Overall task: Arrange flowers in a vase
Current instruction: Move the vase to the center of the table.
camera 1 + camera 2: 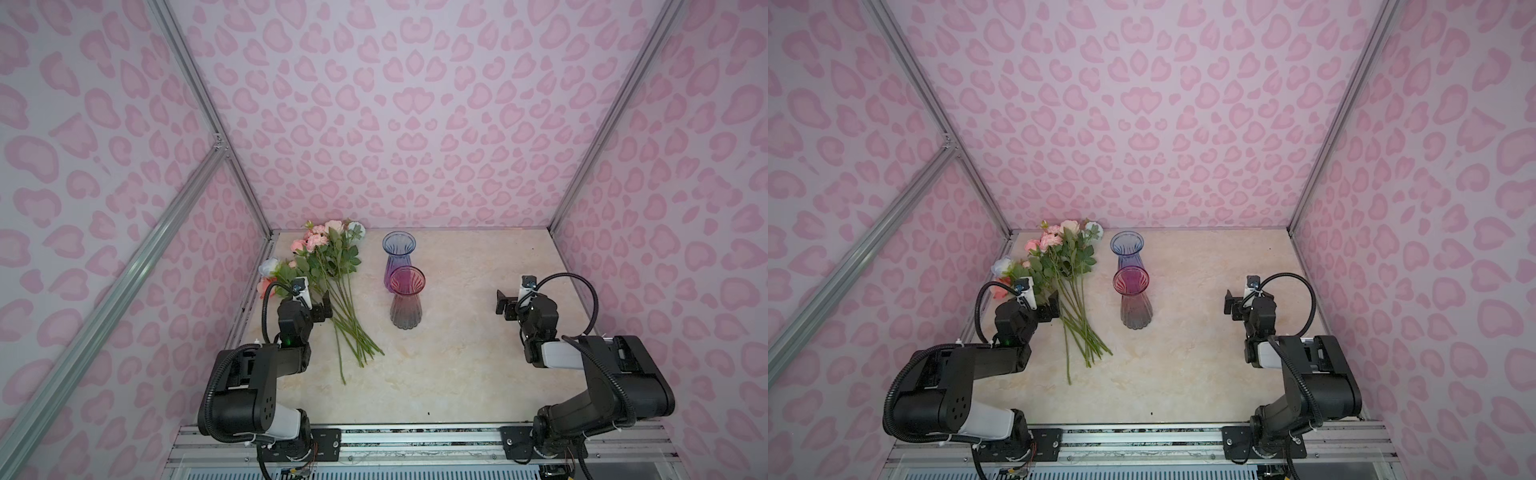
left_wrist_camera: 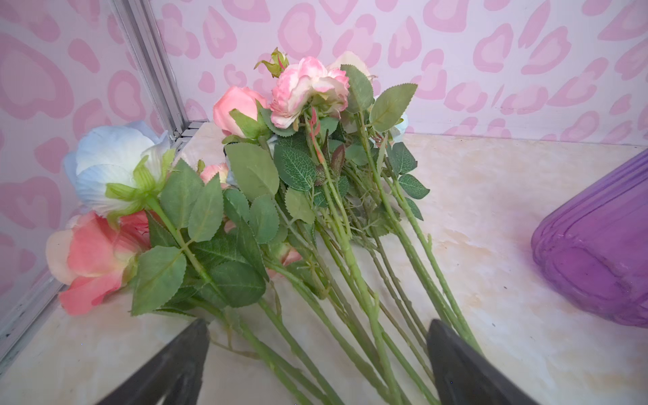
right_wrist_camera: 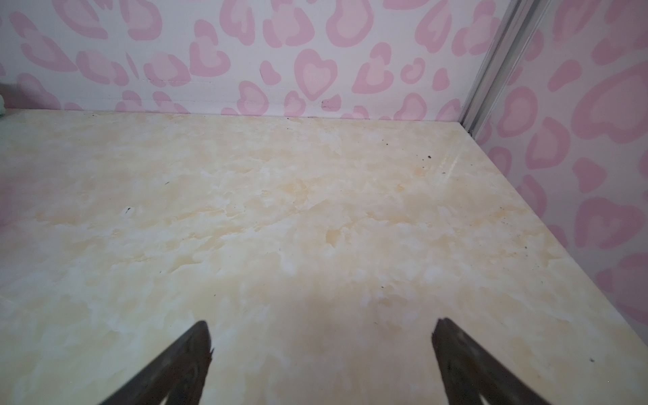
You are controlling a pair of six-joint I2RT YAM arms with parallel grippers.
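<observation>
left gripper [image 2: 317, 328] spread wide, empty; the bunch of green-stemmed artificial flowers [image 2: 252, 168], pink, coral and pale blue, lies on the cream marbled table [image 1: 457, 365] just ahead of it. right gripper [image 3: 321, 328], equally wide and empty, is well apart; a pink-to-grey ribbed glass vase [image 1: 406, 303] and a blue-to-purple glass vase [image 1: 397, 253] stand between them.

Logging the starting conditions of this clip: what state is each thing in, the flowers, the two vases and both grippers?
flowers: lying in a loose bundle on the table, none in a vase.
blue vase: upright, empty.
pink vase: upright, empty.
left gripper: open, at the stems, holding nothing.
right gripper: open, holding nothing, over the table.
</observation>
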